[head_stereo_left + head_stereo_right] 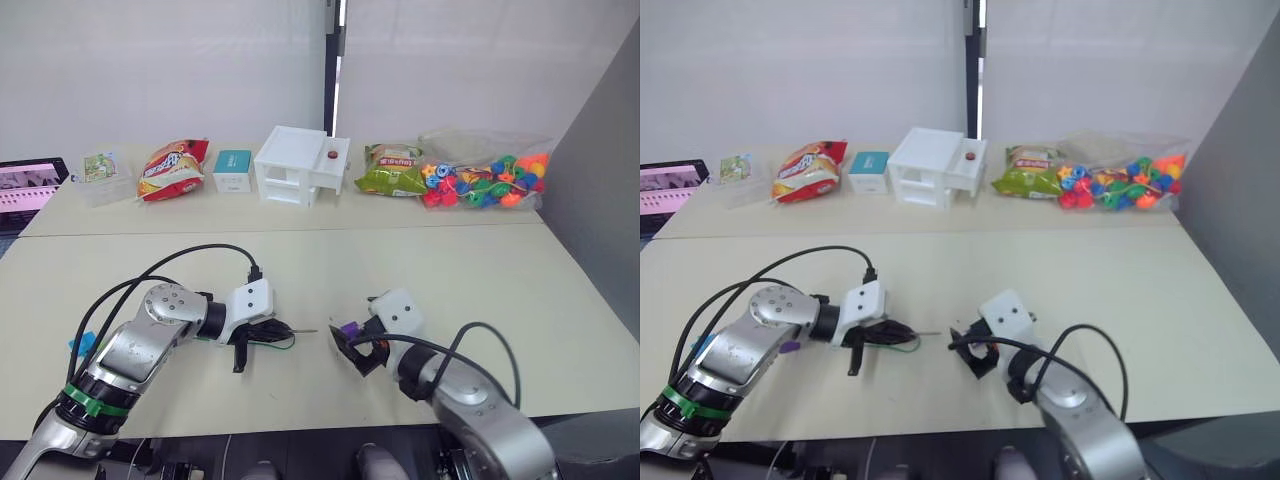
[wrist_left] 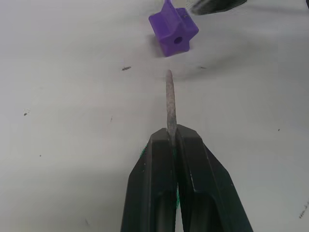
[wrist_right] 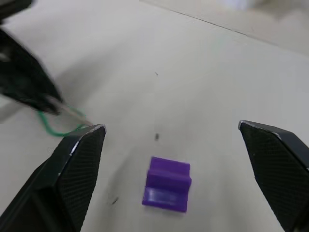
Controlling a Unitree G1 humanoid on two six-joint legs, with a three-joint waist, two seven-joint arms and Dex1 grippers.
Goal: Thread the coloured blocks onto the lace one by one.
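A purple block (image 3: pixel 166 184) lies on the pale table (image 1: pixel 480 280), with its hole facing the lace tip (image 2: pixel 169 96). My left gripper (image 2: pixel 172 133) is shut on the green lace (image 1: pixel 283 343), and the stiff pale tip sticks out toward the block (image 2: pixel 173 35), a short gap away. My right gripper (image 3: pixel 170 126) is open, one finger on either side of the block (image 1: pixel 349 328), touching nothing. Another small purple block (image 1: pixel 788 347) peeks out beside my left forearm.
Along the back of the table stand a red snack bag (image 1: pixel 172 168), a teal box (image 1: pixel 232 170), a white box (image 1: pixel 300 165), a green snack bag (image 1: pixel 392 170) and a clear bag of bright beads (image 1: pixel 487 180). A laptop (image 1: pixel 28 185) sits at the far left.
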